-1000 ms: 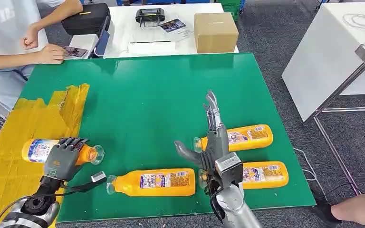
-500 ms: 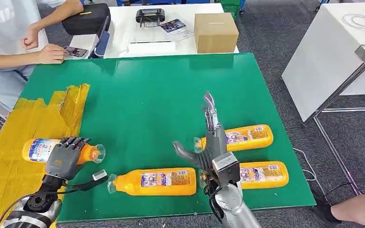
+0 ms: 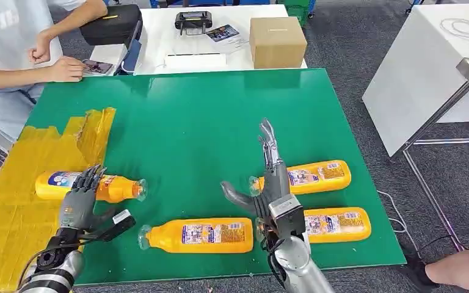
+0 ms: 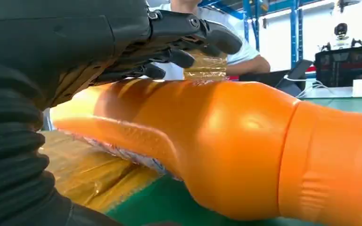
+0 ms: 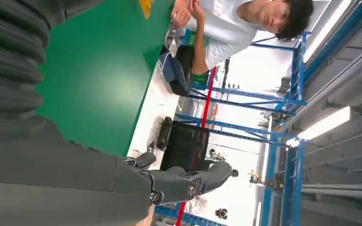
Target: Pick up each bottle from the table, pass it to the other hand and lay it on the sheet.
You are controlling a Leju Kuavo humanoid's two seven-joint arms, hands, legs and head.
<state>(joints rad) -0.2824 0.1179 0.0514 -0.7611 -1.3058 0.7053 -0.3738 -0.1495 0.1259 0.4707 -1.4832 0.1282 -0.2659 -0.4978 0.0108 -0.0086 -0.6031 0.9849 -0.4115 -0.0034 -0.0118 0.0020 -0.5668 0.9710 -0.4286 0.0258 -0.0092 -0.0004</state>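
An orange bottle (image 3: pixel 88 186) lies on its side, its body on the yellow sheet (image 3: pixel 12 213) and its cap end over the green table (image 3: pixel 183 128). My left hand (image 3: pixel 79 204) sits at its near side, fingers spread and lifted off it. In the left wrist view the fingers (image 4: pixel 188 35) stretch above the bottle (image 4: pixel 207 141) without gripping. My right hand (image 3: pixel 269 180) hovers open over the table, fingers straight, thumb out to the side. Three more orange bottles lie on the table: one in front (image 3: pixel 196 235), one beside the right hand (image 3: pixel 311 176), one near the right front (image 3: pixel 337 223).
A person (image 3: pixel 12 43) sits at the table's far left corner, one hand on it, beside a white table (image 3: pixel 207 36) that carries a cardboard box (image 3: pixel 276 40), a black case (image 3: pixel 111 23) and a small device (image 3: pixel 192 21). Another white table (image 3: pixel 427 67) stands to the right. Someone's arm (image 3: pixel 461 268) shows at the lower right.
My left hand has opened and let go of the bottle, which now lies longer in view on the sheet's edge. The hand has drawn back a little. The right hand has barely moved.
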